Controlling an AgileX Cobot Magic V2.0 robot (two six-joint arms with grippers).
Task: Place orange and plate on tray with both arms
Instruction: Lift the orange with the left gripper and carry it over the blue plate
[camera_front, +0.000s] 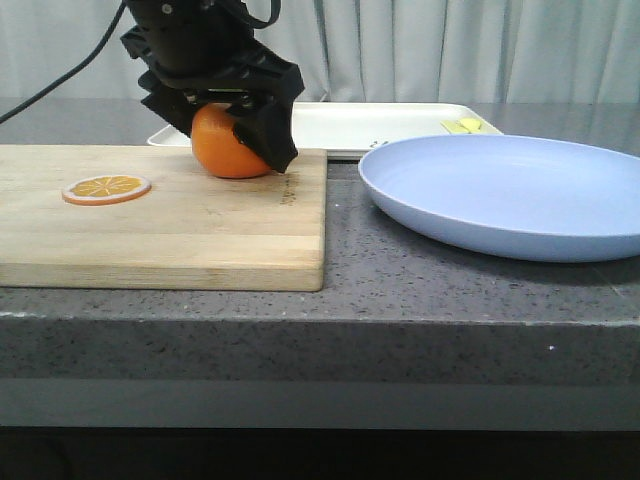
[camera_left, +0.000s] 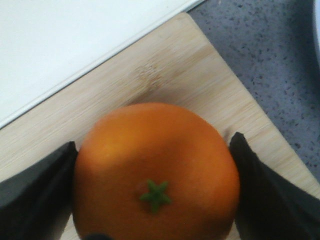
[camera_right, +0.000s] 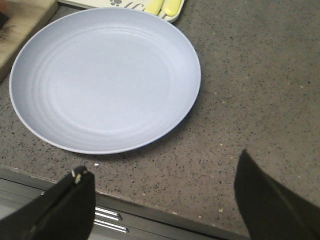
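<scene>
Our left gripper (camera_left: 155, 200) has its jaws set on either side of the orange (camera_left: 156, 172), touching its flanks at about mid-height, stem dimple facing the wrist camera; we judge the grip seated but the fruit not yet lifted, since it rests on the cutting board (camera_front: 180, 225) near the board's far right corner. To do this step well, we squeeze only enough to stop the round skin from rolling, then raise it straight up before carrying it over the board's far edge to the tray (camera_front: 390, 125), which lies just behind at the tabletop's far side. Our right gripper (camera_right: 165, 200) hangs with jaws wide and empty above the near edge of the tabletop (camera_right: 250, 100); the plate (camera_right: 105, 80) sits beyond it, near the tray's corner, untouched; we should take it by the rim, keeping it level.
</scene>
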